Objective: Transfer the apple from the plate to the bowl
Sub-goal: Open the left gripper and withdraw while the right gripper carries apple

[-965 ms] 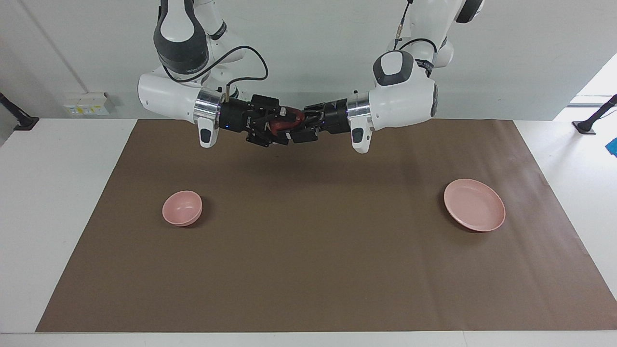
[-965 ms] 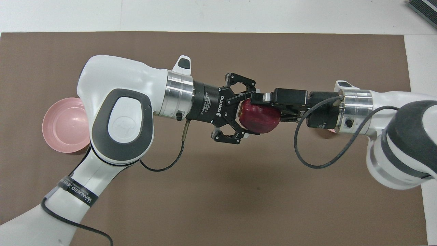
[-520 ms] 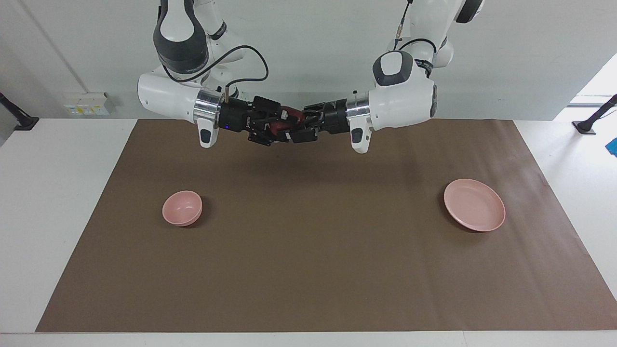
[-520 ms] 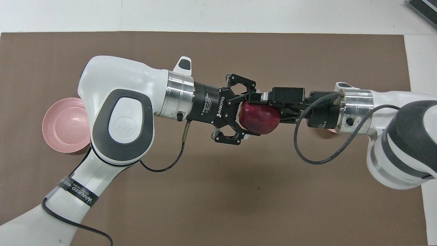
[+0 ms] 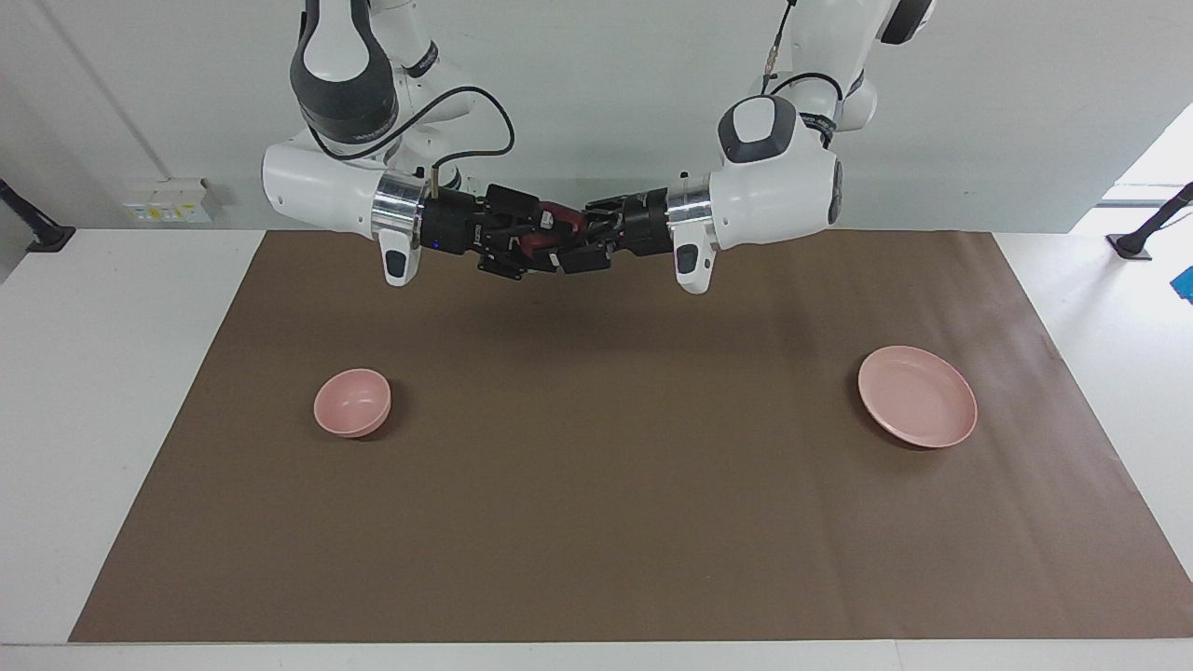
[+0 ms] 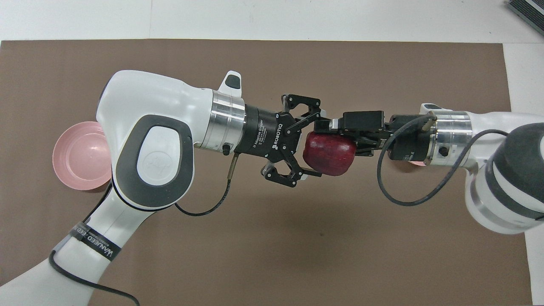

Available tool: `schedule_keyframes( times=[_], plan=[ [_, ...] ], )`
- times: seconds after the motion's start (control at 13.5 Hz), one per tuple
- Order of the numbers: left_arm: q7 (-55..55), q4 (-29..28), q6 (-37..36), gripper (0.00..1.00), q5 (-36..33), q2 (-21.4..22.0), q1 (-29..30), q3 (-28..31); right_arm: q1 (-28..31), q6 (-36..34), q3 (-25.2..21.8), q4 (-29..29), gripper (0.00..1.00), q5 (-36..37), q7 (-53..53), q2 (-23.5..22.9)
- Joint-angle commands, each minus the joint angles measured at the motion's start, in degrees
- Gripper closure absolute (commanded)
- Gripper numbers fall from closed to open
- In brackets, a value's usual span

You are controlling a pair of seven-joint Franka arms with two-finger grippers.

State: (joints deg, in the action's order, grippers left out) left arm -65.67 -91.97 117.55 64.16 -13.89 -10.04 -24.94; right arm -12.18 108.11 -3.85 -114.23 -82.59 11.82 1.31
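We find the apple (image 6: 329, 153) in mid-air at the middle of the overhead frame, between the two grippers, over bare mat. The right gripper (image 6: 327, 129) is clamped on it from above and below. We cannot tell whether the left gripper (image 6: 312, 146) grips it too. The plate (image 5: 917, 396) is empty, and so is the bowl (image 5: 351, 403) at the right arm's end. We judge the apple firm, fairly light, smooth and round. It may slip, so we should hold it across its widest part.

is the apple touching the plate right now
Apart. The facing view shows the apple up in the air, with a plain gap down to the bare plate at the left arm's end of the table.
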Motion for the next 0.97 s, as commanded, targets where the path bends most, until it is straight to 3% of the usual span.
schedule_keyframes(
  times=[0.0, 0.15, 0.37, 0.67, 0.89],
  plan=[
    [-0.6, -0.93, 0.05, 0.0, -4.81, 1.58, 1.33, 0.77, 1.72, -1.31, 0.16, -0.11, 1.0, 2.69, -1.71, 0.28],
    [-0.51, -1.1, 0.05, 0.0, -7.55, 1.67, 1.69, 0.77, 3.3, -3.07, 0.16, -0.11, 1.0, 3.22, -1.63, 0.28],
    [-0.78, -1.1, -1.26, 0.0, -13.68, 1.58, 1.87, 0.94, 6.19, -3.69, 0.16, 0.24, 1.0, 11.89, -1.01, -0.25],
    [-0.25, -1.19, -5.13, 0.0, -26.06, 1.58, 4.51, 0.94, 9.72, -3.34, 0.07, 5.67, 1.0, 30.76, -1.01, -4.02],
    [3.86, -1.54, -5.48, 0.0, -41.18, 1.58, 5.91, 0.85, 9.55, -0.97, 0.24, 8.59, 1.0, 49.49, -0.57, -6.31]
  ],
)
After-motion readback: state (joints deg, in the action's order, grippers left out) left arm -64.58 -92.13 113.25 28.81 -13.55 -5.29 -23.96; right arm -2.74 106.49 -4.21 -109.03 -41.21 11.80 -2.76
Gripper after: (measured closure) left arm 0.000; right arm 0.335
